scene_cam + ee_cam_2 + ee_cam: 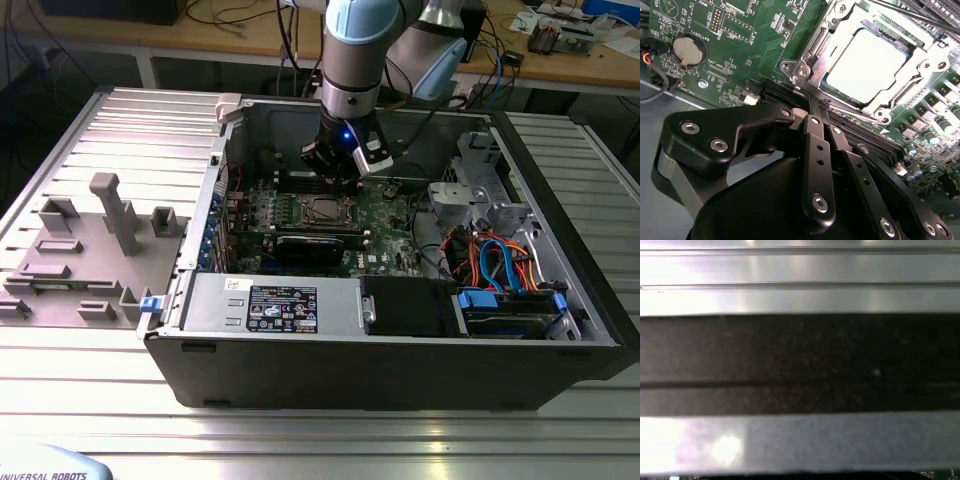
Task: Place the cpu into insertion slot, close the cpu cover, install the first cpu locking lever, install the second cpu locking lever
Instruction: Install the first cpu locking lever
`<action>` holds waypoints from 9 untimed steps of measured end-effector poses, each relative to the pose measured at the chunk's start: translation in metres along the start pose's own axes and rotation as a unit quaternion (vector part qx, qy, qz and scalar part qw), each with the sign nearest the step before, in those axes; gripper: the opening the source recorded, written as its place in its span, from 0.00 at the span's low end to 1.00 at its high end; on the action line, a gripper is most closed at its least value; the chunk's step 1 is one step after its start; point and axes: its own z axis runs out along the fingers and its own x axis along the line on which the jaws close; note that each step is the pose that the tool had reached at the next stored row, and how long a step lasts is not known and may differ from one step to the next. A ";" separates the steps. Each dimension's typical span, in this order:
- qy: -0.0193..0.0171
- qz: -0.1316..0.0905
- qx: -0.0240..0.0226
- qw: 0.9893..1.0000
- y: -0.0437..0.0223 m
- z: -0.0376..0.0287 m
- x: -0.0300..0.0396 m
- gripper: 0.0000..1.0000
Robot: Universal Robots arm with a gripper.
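Note:
The cpu [865,65] lies in the insertion slot [322,210], its pale metal top bright through the window of the cpu cover [807,52]. The silver cover lies flat over it. A thin locking lever [850,109] runs along the socket edge nearest the gripper. My gripper [821,112] is shut, its black fingers [812,150] pressed together with nothing between them, the tips right at that lever edge. In the exterior view the gripper [338,172] hangs inside the open computer case just behind the socket.
Green motherboard [730,30] with a coin battery [689,49] and black memory slots [860,132] surrounds the socket. Case walls [400,360], a drive bay with orange and blue cables [495,265] and a grey fixture block [110,225] on the exterior view's left stand nearby.

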 end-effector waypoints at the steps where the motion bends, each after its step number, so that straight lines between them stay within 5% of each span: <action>1: 0.000 0.000 0.000 1.000 0.0000 0.0001 0.0000 0.11; 9: 0.000 0.000 0.000 1.000 0.0004 -0.0031 -0.0001 0.11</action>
